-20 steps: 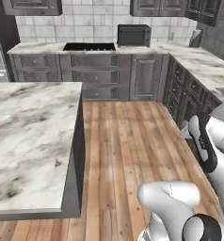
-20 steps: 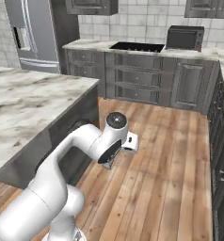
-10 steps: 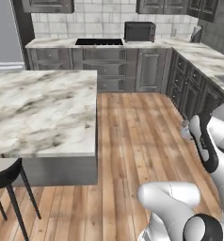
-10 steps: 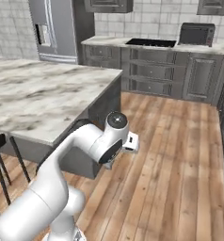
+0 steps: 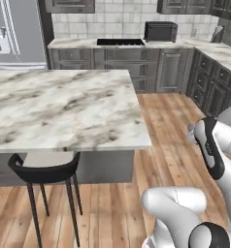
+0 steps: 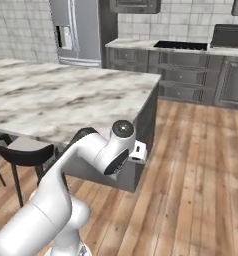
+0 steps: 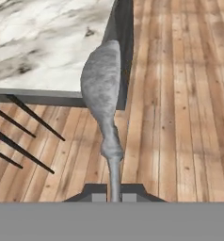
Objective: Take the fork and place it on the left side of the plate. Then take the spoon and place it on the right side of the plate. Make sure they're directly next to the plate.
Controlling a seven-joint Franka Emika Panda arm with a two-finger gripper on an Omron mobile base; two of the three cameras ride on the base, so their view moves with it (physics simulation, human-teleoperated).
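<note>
Spoon (image 7: 103,89) held by its thin handle between narrow jaws of gripper (image 7: 115,192), bowl out over marble island (image 7: 48,42) corner; light, stiff, slick metal, so mid-handle hold suits best

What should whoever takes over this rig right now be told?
Claw: shut on the spoon, gripped by the handle end, bowl pointing away from the hand.
Position: the spoon hangs over the wooden floor, next to the corner of the marble island, near a black stool.
Done: spoon picked up.
Left: carry it to the plate, set it directly against the right side, and check that the fork lies at the left.
</note>
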